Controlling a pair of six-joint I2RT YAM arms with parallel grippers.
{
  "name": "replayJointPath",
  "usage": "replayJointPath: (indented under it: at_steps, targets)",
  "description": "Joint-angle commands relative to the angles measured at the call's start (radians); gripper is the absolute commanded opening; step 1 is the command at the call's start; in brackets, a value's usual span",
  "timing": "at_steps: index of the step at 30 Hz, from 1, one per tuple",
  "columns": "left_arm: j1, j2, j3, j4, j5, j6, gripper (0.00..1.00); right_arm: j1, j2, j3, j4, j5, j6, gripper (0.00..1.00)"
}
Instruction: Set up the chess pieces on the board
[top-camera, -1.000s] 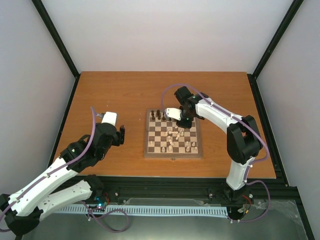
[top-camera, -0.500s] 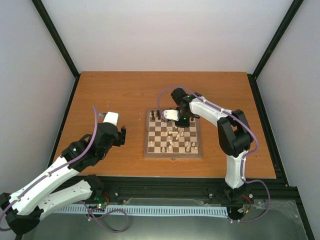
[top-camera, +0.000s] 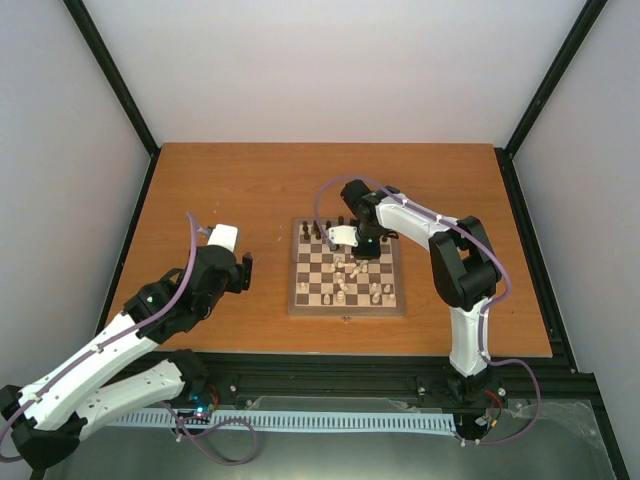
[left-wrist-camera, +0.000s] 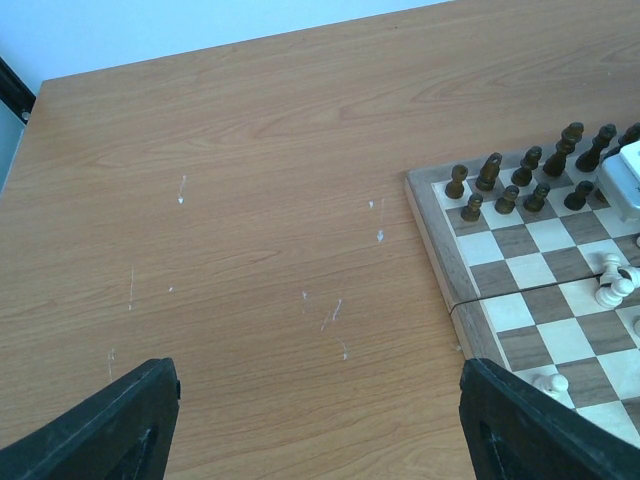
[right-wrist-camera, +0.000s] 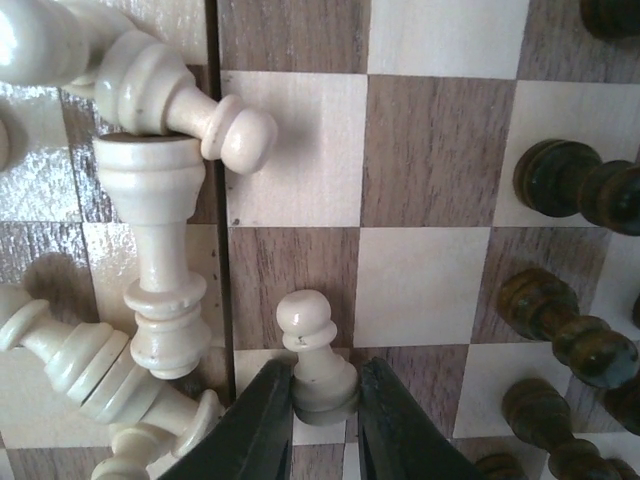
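From my station I see the right hand (right-wrist-camera: 323, 385) low over the chessboard (top-camera: 345, 312), clenched on a cream pawn (right-wrist-camera: 315, 345): its two dark fingers (right-wrist-camera: 262, 425) press the pawn's base from either side at the bottom centre of the wrist view, and the rounded head points up the frame. To the left of that pawn, a heap of toppled cream pieces (right-wrist-camera: 160, 260) lies across the squares, one resting over another; I cannot tell exactly how many there are. Along the right edge of the same view stand several dark pieces (right-wrist-camera: 565, 180). In the overhead view this hand sits over the upper middle of the board, just below the dark rows along its top edge, while more cream figures are scattered over the centre and lower squares. The left hand (left-wrist-camera: 318, 400) is released, its fingers (left-wrist-camera: 120, 425) spread wide in the bottom corners of its wrist view, above bare bench (top-camera: 230, 190) well to the left of the board. Its camera shows the board's far left corner at right, with two rows of dark pieces standing upright.
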Motion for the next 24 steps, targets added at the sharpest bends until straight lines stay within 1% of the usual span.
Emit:
replayJointPath:
  at_steps: [1, 4, 8, 12, 14, 15, 19, 22, 24]
  targets:
    - [0.007, 0.0, 0.002, 0.026, 0.004, 0.019, 0.79, 0.003, 0.025, -0.017, -0.035, 0.008, -0.008, 0.17]
    - [0.007, 0.001, 0.002, 0.027, 0.005, 0.02, 0.79, 0.003, 0.017, -0.026, -0.03, 0.0, 0.0, 0.12]
    - [0.008, 0.002, 0.0, 0.028, 0.008, 0.018, 0.79, -0.014, -0.006, -0.016, -0.012, -0.017, 0.051, 0.08]
    - [0.007, 0.014, 0.002, 0.034, 0.027, 0.018, 0.79, -0.063, -0.059, 0.035, -0.042, -0.122, 0.151, 0.07]
    - [0.007, 0.025, 0.0, 0.046, 0.061, 0.024, 0.8, -0.072, -0.116, 0.021, -0.04, -0.175, 0.2, 0.07]
    - [0.007, 0.03, 0.001, 0.055, 0.089, 0.028, 0.81, -0.072, -0.154, 0.002, -0.029, -0.204, 0.232, 0.07]
    - [0.009, 0.079, 0.028, 0.102, 0.3, 0.007, 0.84, -0.071, -0.319, -0.065, -0.006, -0.371, 0.387, 0.06]
    - [0.009, 0.148, 0.072, 0.155, 0.456, -0.066, 0.84, -0.069, -0.416, -0.13, 0.039, -0.476, 0.495, 0.06]
    - [0.009, 0.201, 0.08, 0.215, 0.513, -0.137, 0.83, -0.068, -0.466, -0.172, 0.06, -0.515, 0.536, 0.07]
